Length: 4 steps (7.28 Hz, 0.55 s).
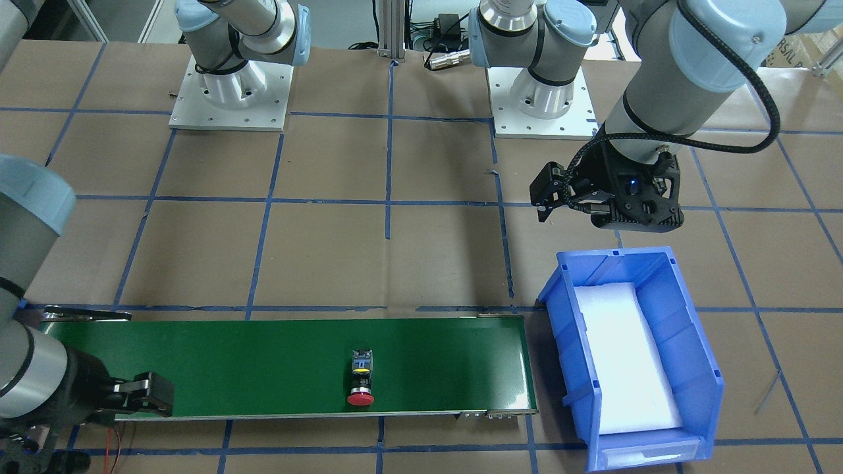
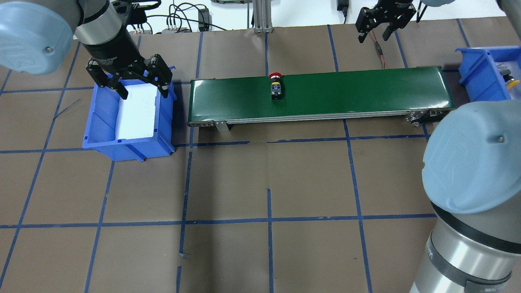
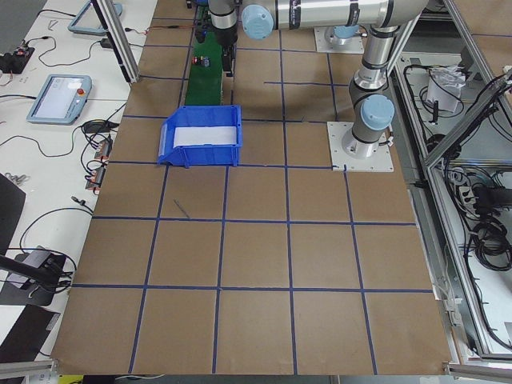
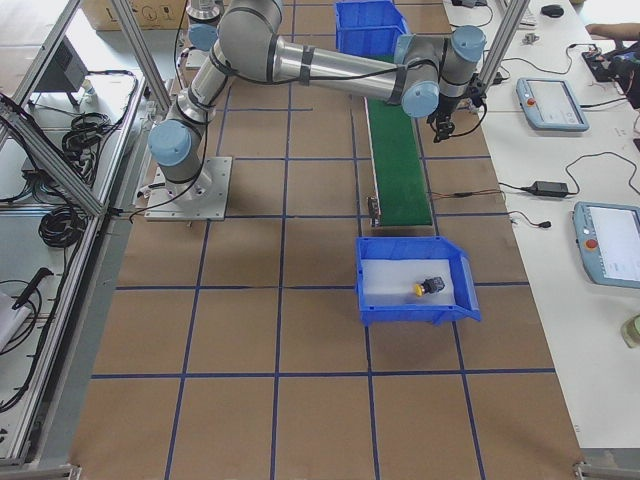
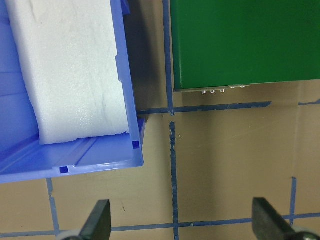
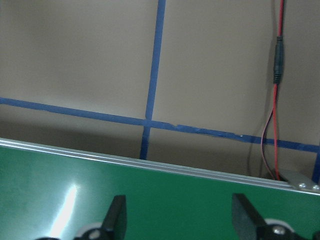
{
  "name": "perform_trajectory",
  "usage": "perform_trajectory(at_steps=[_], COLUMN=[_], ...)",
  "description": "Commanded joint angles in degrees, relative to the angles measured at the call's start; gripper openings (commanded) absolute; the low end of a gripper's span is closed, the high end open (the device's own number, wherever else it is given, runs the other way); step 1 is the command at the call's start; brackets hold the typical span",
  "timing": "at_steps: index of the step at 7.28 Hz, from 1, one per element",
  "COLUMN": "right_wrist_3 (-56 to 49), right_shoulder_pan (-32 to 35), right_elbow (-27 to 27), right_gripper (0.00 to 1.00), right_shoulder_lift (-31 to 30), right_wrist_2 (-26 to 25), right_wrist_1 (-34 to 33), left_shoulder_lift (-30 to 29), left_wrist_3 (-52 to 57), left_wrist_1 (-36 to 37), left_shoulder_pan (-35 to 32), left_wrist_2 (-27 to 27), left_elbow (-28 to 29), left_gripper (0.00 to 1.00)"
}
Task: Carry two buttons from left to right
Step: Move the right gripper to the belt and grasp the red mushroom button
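Note:
The red button (image 2: 275, 83) lies on its side mid-way along the green conveyor belt (image 2: 366, 91); it also shows in the front view (image 1: 360, 383). The yellow button (image 4: 430, 287) lies on white foam in the right blue bin (image 4: 412, 312). My left gripper (image 2: 143, 91) is open and empty above the left blue bin (image 2: 101, 138), whose foam pad is bare. My right gripper (image 2: 373, 37) is open and empty, beyond the belt's far edge near its right end.
The left wrist view shows the left bin's corner (image 5: 132, 145) and the belt's end (image 5: 245, 40) between open fingers. A red wire (image 6: 275, 115) lies on the table beside the belt (image 6: 165, 200) under my right gripper.

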Motion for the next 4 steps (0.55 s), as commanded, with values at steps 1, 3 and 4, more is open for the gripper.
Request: perform_trajectory(at_steps=[1,3,4], right_wrist_3=[8.3,10.9,13.0], right_shoulder_pan=[4.4,6.8,7.2], right_elbow=[2.3,6.0,9.2], right_gripper=[0.77,0.77,0.77], right_shoulder_lift=[-1.2,-2.6,-4.2], right_wrist_2=[-0.3,-0.3,-0.3], right_wrist_1=[-0.4,-1.3,-3.1], left_shoulder_lift=[0.0,0.0,0.0], left_wrist_3=[0.0,0.0,0.0], left_wrist_1=[0.0,0.0,0.1], left_shoulder_pan=[-0.1,-0.1,-0.1], left_wrist_2=[0.0,0.0,0.0], left_elbow=[0.0,0.0,0.0], left_gripper=[1.0,1.0,1.0])
